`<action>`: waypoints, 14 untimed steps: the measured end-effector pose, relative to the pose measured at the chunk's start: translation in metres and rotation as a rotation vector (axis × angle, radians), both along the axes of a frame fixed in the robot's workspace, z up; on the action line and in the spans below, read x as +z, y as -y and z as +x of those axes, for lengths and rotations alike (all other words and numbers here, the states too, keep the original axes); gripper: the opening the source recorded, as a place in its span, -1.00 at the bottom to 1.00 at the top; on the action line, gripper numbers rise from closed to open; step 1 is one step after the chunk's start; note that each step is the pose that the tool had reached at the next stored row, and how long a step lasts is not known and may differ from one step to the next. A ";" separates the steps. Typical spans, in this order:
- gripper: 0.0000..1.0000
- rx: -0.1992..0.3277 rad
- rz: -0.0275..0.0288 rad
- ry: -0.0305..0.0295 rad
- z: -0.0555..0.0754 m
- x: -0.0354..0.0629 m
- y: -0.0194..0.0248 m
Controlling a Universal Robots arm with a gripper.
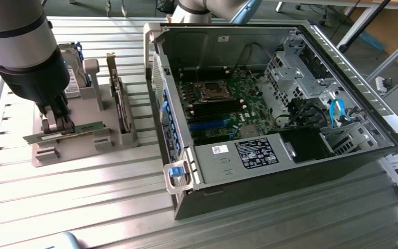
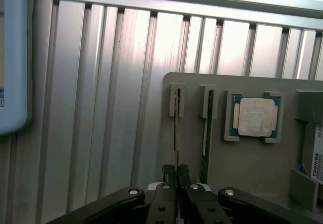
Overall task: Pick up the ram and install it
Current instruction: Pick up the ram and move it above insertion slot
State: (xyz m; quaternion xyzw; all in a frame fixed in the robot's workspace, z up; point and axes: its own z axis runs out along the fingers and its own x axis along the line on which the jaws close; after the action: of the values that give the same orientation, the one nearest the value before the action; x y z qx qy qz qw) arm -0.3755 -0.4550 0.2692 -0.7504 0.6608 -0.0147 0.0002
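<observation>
Between the black, blunt-tipped fingers (image 2: 168, 174) of the gripper (image 2: 176, 171), the ram (image 2: 176, 133) is being pinched edge-on, with the jaws pressing flat against its two faces so that the thin green board is showing as a narrow line. Its far end is held above a notched bracket of the holder (image 2: 242, 178), a matte grey moulded plate with raised slots and pockets. Just beside it, a second green stick (image 2: 206, 133) is standing on edge in a parallel slot. Further along, a square processor (image 2: 256, 115) with a dull silver lid and green rim is lying flat in a framed pocket, near a hard drive (image 2: 316, 156) bearing a white label. At the exterior view's left, the gripper (image 1: 56, 127) is clasping the ram (image 1: 88, 127) over the holder (image 1: 74, 153), well apart from the open computer case (image 1: 337, 161). This sheet-metal box is exposing a green motherboard (image 1: 219, 104). Everything is resting on a ribbed aluminium table (image 1: 81, 197).
</observation>
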 end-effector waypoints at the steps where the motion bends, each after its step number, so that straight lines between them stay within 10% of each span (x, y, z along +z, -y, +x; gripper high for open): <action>1: -0.73 0.000 0.0000 0.0000 0.000 0.0002 0.0000; 14: -0.73 0.000 0.0002 0.0000 0.000 0.0047 0.0000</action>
State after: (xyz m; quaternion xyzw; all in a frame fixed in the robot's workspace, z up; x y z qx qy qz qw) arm -0.3755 -0.4549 0.2739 -0.7504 0.6608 -0.0146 0.0002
